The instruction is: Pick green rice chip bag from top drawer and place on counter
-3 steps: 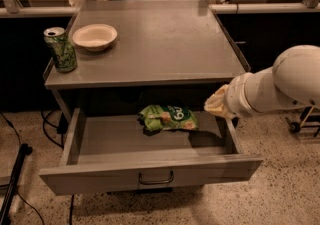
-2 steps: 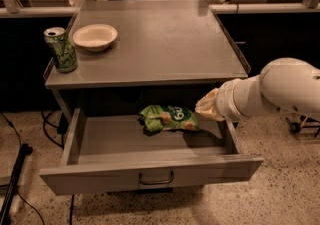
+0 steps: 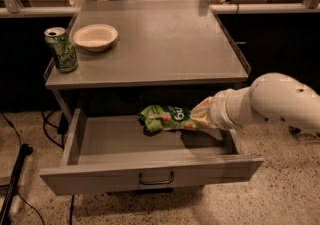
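Note:
The green rice chip bag (image 3: 165,118) lies crumpled at the back middle of the open top drawer (image 3: 110,141). My gripper (image 3: 199,115), on the end of the white arm coming in from the right, sits inside the drawer against the bag's right end. The bag's right edge is partly hidden by the gripper. The drawer's front panel with its dark handle (image 3: 156,179) faces me. The grey counter (image 3: 160,44) is directly above the drawer.
A green-patterned drink can (image 3: 61,49) stands at the counter's front left corner. A white bowl (image 3: 95,36) sits just behind it. Cables and a dark stand leg (image 3: 12,179) lie on the speckled floor at the left.
My arm has moved left and a little down into the drawer. The gripper went from the drawer's right side to the bag's right end. The bag has not moved.

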